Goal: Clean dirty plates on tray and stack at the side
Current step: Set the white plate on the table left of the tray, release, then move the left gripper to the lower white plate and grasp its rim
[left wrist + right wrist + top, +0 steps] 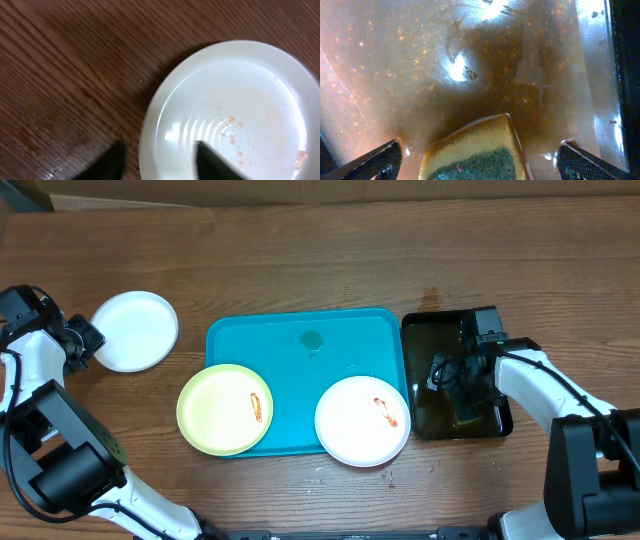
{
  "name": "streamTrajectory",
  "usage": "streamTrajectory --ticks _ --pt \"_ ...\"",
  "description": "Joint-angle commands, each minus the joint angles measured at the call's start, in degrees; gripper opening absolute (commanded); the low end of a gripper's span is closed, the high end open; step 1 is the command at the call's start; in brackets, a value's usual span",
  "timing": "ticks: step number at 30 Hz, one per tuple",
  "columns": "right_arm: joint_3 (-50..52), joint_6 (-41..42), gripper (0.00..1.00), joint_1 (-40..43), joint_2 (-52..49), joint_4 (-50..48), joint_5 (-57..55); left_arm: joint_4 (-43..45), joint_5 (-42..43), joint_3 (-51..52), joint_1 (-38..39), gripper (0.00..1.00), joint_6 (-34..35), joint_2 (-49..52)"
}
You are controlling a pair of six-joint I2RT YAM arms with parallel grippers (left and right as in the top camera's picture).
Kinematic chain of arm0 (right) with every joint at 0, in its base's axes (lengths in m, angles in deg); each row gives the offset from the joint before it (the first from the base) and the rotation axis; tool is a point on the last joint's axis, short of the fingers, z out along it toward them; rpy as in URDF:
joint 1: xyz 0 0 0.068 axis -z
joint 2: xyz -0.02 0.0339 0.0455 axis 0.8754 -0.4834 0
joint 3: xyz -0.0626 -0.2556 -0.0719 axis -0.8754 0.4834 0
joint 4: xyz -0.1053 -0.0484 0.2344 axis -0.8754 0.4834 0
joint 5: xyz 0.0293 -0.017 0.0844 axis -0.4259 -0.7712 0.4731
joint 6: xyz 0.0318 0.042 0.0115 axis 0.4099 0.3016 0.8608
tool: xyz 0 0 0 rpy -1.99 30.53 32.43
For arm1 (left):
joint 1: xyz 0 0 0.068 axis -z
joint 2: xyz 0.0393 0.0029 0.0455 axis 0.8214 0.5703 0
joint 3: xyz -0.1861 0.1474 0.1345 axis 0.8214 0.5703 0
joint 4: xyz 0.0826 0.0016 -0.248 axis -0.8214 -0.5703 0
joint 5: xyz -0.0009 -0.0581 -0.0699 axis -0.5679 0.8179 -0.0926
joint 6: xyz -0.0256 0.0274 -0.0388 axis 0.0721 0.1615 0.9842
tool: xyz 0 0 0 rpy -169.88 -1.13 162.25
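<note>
The turquoise tray (300, 360) lies mid-table. A pale yellow-green plate (225, 408) with a red-brown smear overhangs its left front edge. A white plate (362, 420) with a smear overhangs its front right. A second white plate (133, 330) sits on the table left of the tray. In the left wrist view this plate (235, 100) shows faint reddish specks. My left gripper (88, 340) (157, 162) is open, its fingers straddling that plate's rim. My right gripper (462, 390) (480, 147) is open in brown water, either side of a yellow-green sponge (470, 155).
A smaller black tray (430, 340) holding brownish water stands right of the turquoise tray, and the right gripper and sponge are in it. A small wet patch (312, 340) marks the turquoise tray's far middle. Bare wooden table lies at the back and front.
</note>
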Motion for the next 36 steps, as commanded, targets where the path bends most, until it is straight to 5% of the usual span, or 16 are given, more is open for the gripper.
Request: streamTrajectory --ticks 1,4,8,13,18,26,36 --pt "1.3 0.0 1.0 0.2 -1.2 -0.2 0.7 -3.5 10.1 -3.3 0.0 0.86 -1.1 -1.6" --pt "1.3 0.0 1.0 0.2 -1.2 -0.2 0.7 -10.4 19.4 -7.8 0.4 0.9 -1.0 -4.2" --pt "1.3 0.0 1.0 0.2 -1.2 -0.2 0.7 -21.2 21.8 -10.0 2.8 0.74 0.6 -11.3" --pt "1.3 0.0 1.0 0.2 -1.2 -0.2 0.7 -34.3 21.5 -10.0 11.0 0.73 -2.5 -18.6" --pt "1.3 0.0 1.0 0.2 -1.2 -0.2 0.7 -42.2 12.4 -8.0 25.8 0.72 -3.1 -19.6" --pt "1.3 0.0 1.0 0.2 -1.2 -0.2 0.7 -37.4 8.3 5.6 49.4 0.66 -3.0 -16.1" --pt "1.3 0.0 1.0 0.2 -1.2 -0.2 0.7 -23.8 8.2 13.0 64.4 0.62 0.1 -10.4"
